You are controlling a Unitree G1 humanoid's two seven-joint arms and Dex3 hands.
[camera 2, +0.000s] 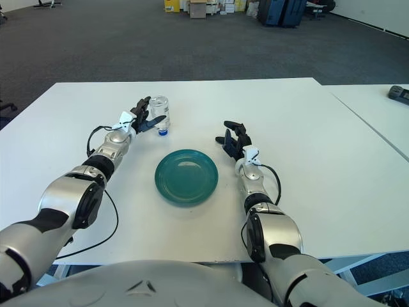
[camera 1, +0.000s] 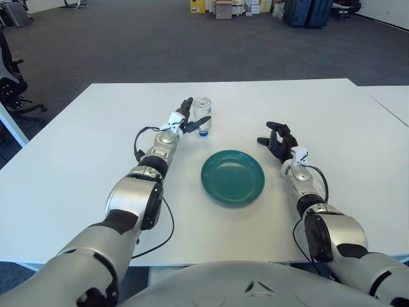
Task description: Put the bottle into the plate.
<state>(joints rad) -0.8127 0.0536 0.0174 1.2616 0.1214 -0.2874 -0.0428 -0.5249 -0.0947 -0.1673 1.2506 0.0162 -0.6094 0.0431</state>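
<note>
Stereo head view of a white desk [camera 1: 77, 166]. A clear bottle [camera 1: 202, 114] stands inverted, its blue cap [camera 1: 202, 133] down on the desk, at the far side of the working area. It is beyond and slightly left of a green plate [camera 1: 232, 177], apart from it and not in it. The plate lies flat near the middle of the desk and holds nothing.

The left robot hand [camera 1: 190, 118] is stretched forward at the bottle's left side. Its dark fingers [camera 1: 199, 121] are spread around the bottle, one reaching across its lower part and another rising beside it. Whether they press on the bottle cannot be told, so the hand reads as open, not yet gripping.

The right robot hand [camera 1: 276, 138] shows to the right of the plate, well apart from the bottle, its fingers loosely spread and holding nothing.
</note>
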